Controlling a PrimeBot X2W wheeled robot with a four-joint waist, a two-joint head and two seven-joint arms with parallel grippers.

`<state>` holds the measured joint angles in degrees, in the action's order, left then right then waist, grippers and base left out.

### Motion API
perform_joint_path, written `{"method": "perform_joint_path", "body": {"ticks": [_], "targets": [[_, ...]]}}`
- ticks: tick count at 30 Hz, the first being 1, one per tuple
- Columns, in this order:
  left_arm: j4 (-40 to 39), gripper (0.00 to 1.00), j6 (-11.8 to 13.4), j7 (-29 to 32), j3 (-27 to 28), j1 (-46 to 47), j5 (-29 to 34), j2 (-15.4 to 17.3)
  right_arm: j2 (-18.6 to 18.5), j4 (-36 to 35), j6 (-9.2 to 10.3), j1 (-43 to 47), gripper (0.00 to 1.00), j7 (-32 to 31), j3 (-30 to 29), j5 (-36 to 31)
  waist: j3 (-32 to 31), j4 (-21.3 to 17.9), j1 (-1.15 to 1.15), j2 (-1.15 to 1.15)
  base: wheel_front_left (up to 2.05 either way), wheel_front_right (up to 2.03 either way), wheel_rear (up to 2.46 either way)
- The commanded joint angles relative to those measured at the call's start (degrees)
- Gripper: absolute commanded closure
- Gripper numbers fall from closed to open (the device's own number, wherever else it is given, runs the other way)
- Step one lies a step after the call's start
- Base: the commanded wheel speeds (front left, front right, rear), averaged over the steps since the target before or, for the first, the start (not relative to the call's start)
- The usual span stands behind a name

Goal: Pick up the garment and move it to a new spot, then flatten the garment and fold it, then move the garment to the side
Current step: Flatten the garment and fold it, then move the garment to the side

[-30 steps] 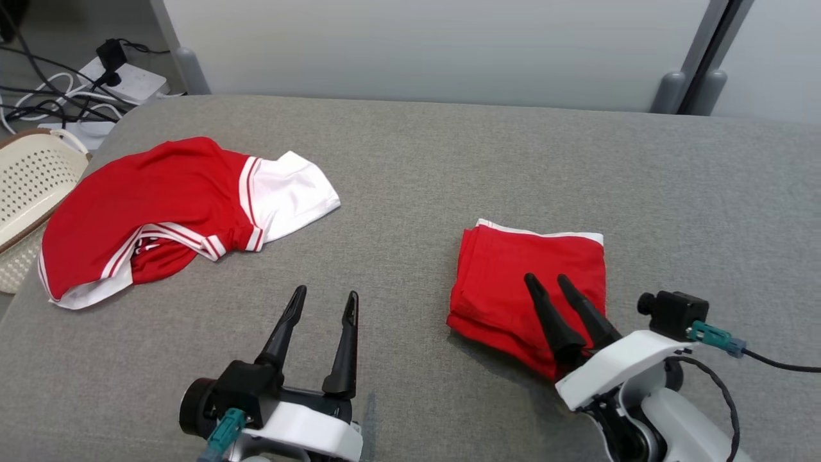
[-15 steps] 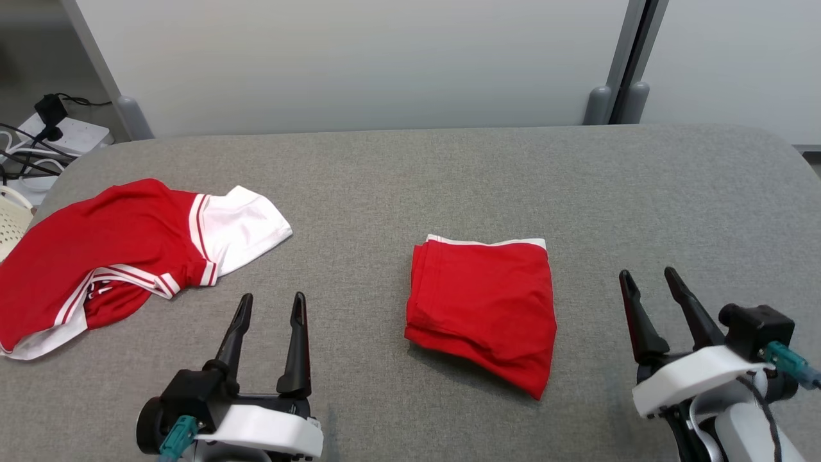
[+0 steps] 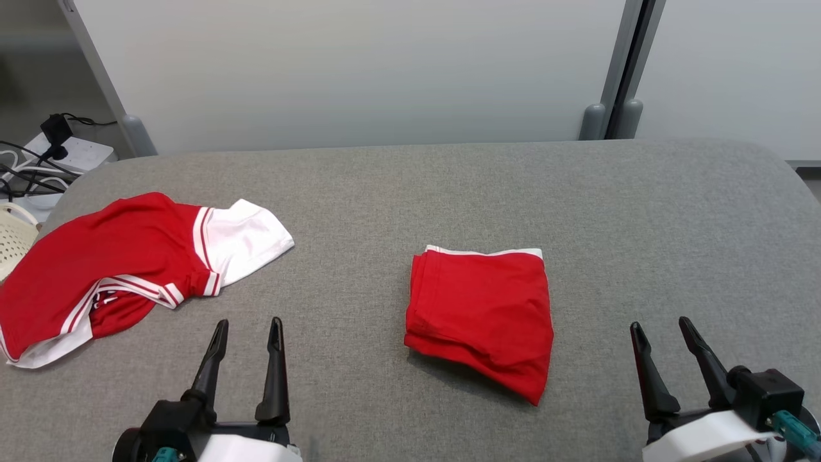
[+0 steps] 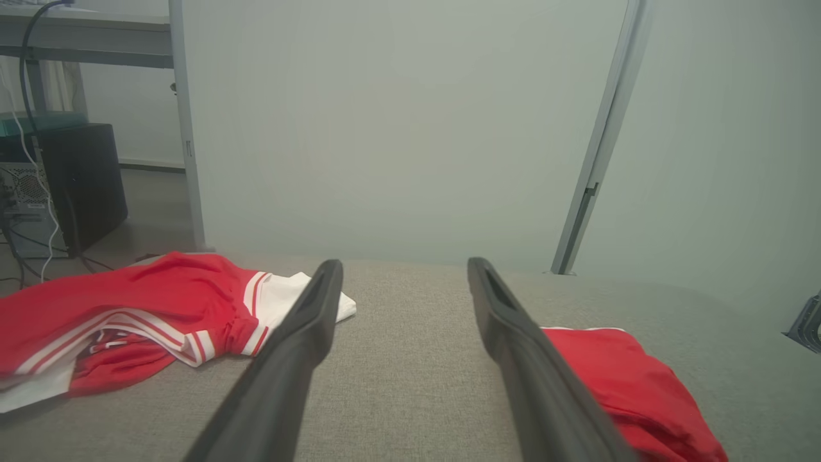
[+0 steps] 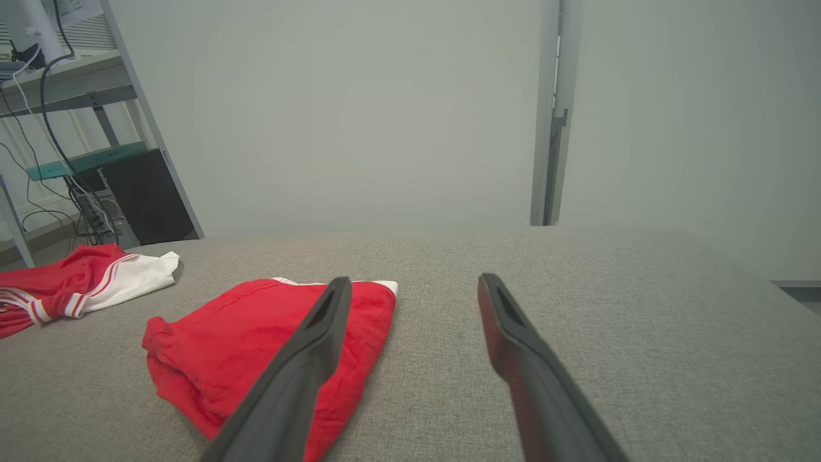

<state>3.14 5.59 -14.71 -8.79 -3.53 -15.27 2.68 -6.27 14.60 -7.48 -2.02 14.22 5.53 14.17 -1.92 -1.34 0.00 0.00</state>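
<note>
A folded red garment (image 3: pixel 481 314) with a white edge at its far side lies in the middle of the grey padded table (image 3: pixel 410 192); it also shows as the folded garment (image 4: pixel 635 391) and the folded garment (image 5: pixel 256 346) in the wrist views. A second, rumpled red and white garment (image 3: pixel 109 263) is spread at the table's left. My left gripper (image 3: pixel 249 323) stands open near the front edge, between the two garments. My right gripper (image 3: pixel 660 323) is open to the right of the folded garment, clear of it. Both hold nothing.
A cream perforated basket (image 3: pixel 9 234) sits off the table's left edge. Behind it on the floor are a white power strip (image 3: pixel 70 151) and cables. A pale partition with a grey post (image 3: pixel 616 109) runs along the table's far edge.
The camera has turned right. My right gripper has come off the folded garment and drawn back to its right. The left gripper has pulled back towards the front edge.
</note>
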Motion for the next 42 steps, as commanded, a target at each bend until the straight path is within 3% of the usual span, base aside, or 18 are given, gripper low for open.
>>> {"method": "perform_joint_path", "body": {"ticks": [1,15,42], "targets": [[-2.0,0.0,-0.4,-0.3,2.0,1.0,1.3,0.2,-0.5,-2.1,-0.01,-0.3,0.0,0.8,0.6,-0.2,-0.2,0.1,0.0,0.0,0.0,0.0,0.0],[-2.6,0.0,-2.1,-0.3,3.7,-2.8,4.2,0.2,0.6,-4.0,-0.01,3.4,0.0,0.8,0.8,-0.8,-1.4,0.5,0.0,0.0,0.0,0.0,0.0],[-1.7,0.0,-2.7,-0.3,3.1,-2.3,4.5,0.2,0.8,-3.3,-0.01,2.2,0.0,0.8,1.4,-0.7,-1.1,0.1,0.0,0.0,0.0,0.0,0.0]]}}
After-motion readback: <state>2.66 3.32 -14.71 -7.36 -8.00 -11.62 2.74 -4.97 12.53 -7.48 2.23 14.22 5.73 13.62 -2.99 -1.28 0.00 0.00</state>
